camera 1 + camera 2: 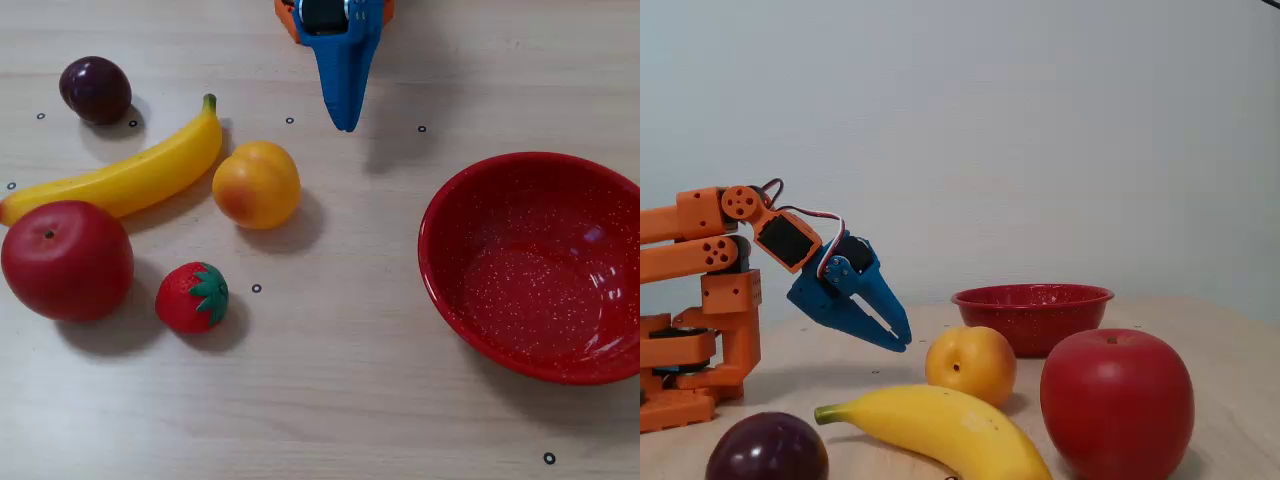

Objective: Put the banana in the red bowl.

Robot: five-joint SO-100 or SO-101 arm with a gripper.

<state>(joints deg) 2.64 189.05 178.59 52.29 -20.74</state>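
Observation:
The yellow banana (130, 175) lies slantwise on the table at the left, green stem tip up toward the centre; in the low side view the banana (940, 428) is in the foreground. The red bowl (540, 265) sits empty at the right, and the same red bowl (1032, 315) appears behind the fruit from the side. My blue gripper (345, 120) comes in from the top edge, pointing down, well apart from banana and bowl. From the side the gripper (898, 340) hovers just above the table with its fingers together and nothing in them.
A yellow-orange peach (256, 184) sits right beside the banana. A red apple (66, 260) and a strawberry (192, 297) lie in front of it, a dark plum (95, 89) behind. The orange arm base (690, 330) stands at the left of the side view.

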